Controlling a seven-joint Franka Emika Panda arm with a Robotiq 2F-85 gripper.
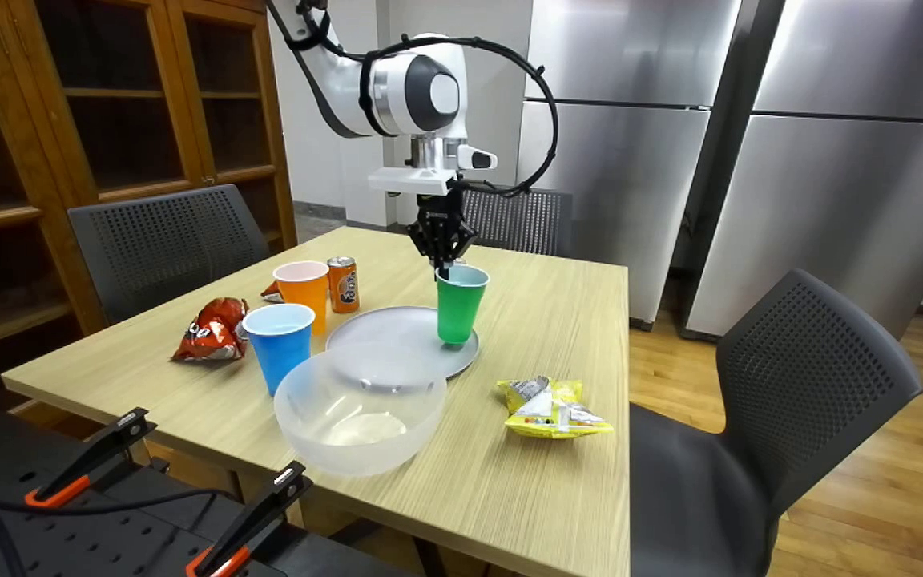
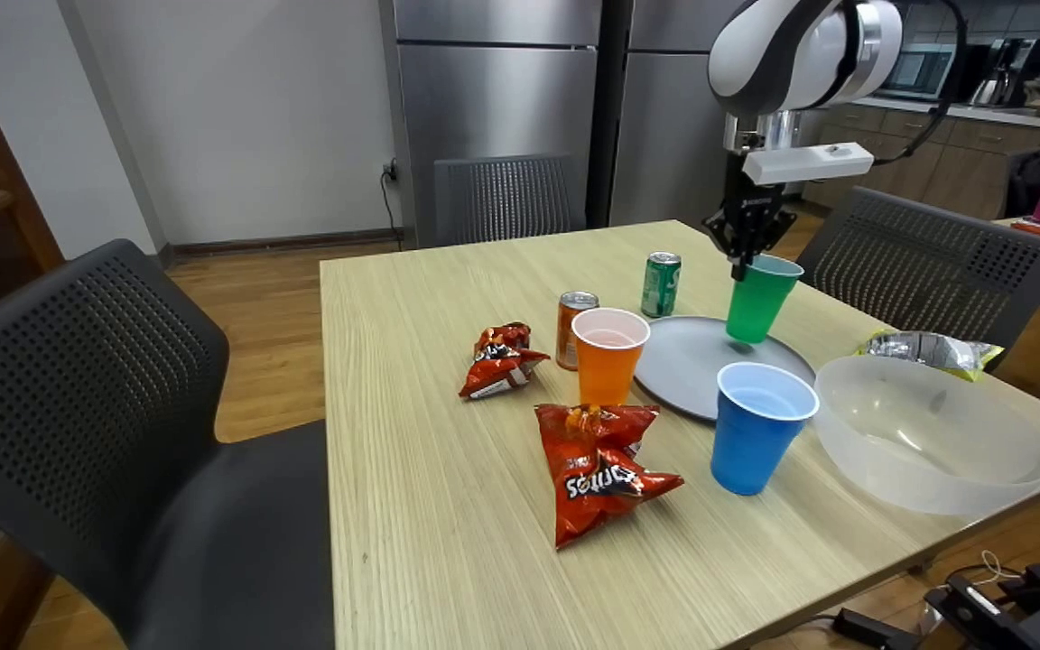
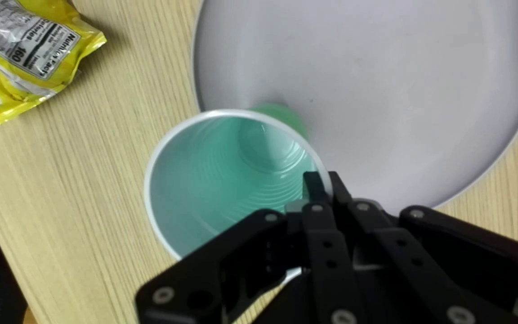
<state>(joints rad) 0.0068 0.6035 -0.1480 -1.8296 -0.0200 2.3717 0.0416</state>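
The hand is clenched on the rim of a green cup, pinching its thin wall with one finger inside and one outside. The green cup, mouth upward, is at or just above the right part of a gray plate in an exterior view; whether its base touches the plate cannot be told. The plate lies on a pale wood-grain tabletop. On the near side of the plate is a frosted bowl, with a blue cup to its left; farther away stands an orange cup, and just beyond it an orange can. A yellow snack bag lies near the right edge of the tabletop. In an exterior view, a green can stands left of the hand, just beyond the plate's far edge. There, too, a red Doritos bag lies on the near side, left of the blue cup, and another red bag lies farther away, left of the orange can. A dark chair stands to the right of the tabletop, a wooden cabinet on the left, and steel refrigerators on the far side.
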